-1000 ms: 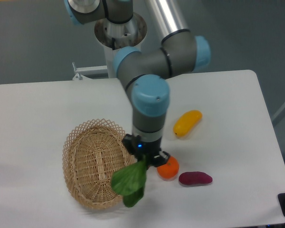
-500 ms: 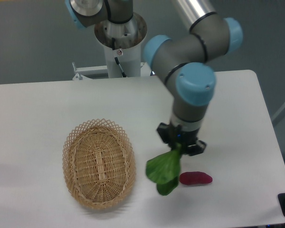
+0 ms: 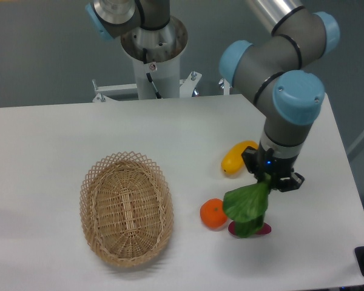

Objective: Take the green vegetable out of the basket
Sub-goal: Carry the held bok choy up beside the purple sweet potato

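Note:
The green vegetable [image 3: 247,206] hangs leaves-down in the air at the right side of the table, held by its stem. My gripper [image 3: 269,180] is shut on that stem and points straight down. The basket [image 3: 125,209] lies at the left on the white table with nothing in it, well apart from the gripper. The dangling leaves cover most of a purple vegetable below them.
An orange fruit [image 3: 213,213] sits just left of the hanging leaves. A yellow fruit [image 3: 237,156] lies behind the gripper, partly hidden by the wrist. The purple vegetable [image 3: 264,228] peeks out under the leaves. The table's right edge is close by.
The arm has carried the green vegetable rightward, away from the basket's rim and past the orange fruit, to above the purple vegetable. The basket has stayed put.

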